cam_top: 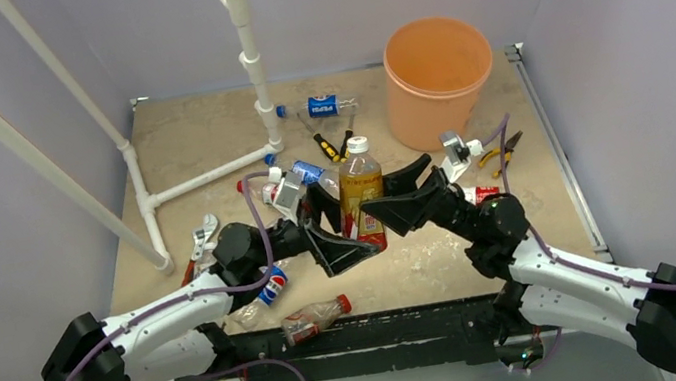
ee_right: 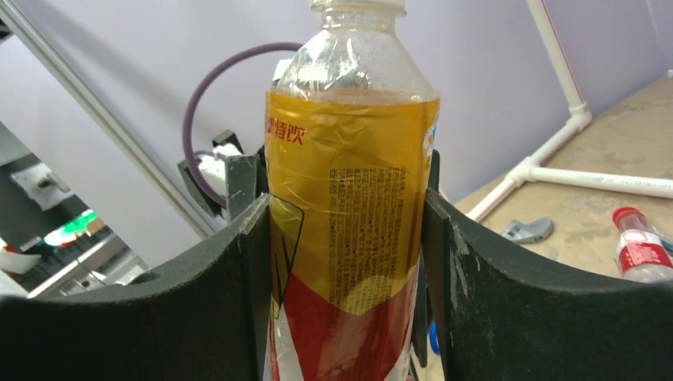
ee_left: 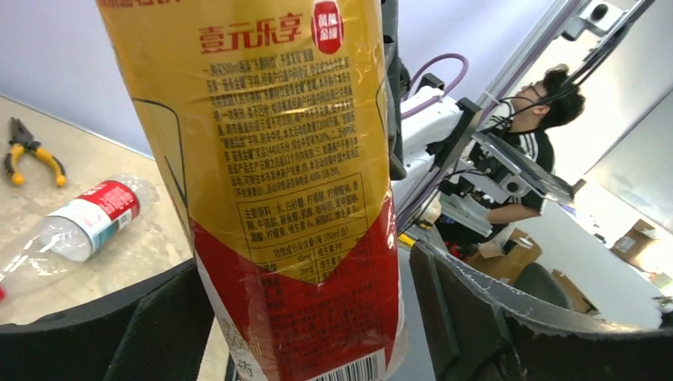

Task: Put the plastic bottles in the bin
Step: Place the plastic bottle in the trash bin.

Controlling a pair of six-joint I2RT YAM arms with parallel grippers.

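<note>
Mid-bench [cam_top: 205, 140], a gold-and-red-labelled bottle [cam_top: 361, 192] is standing upright between both arms. The right pincer [ee_right: 345, 206] is gripping it, fingers pressing on either side of the label. The left pincer [ee_left: 301, 270] is gaping wide around the same bottle, with a gap showing at one finger. The orange bin [cam_top: 424, 117] is sitting at the bottle's 1 o'clock. A blue-labelled bottle [cam_top: 321, 106] is lying near 12 o'clock, and a red-capped bottle [cam_top: 318, 317] at 7 o'clock.
</note>
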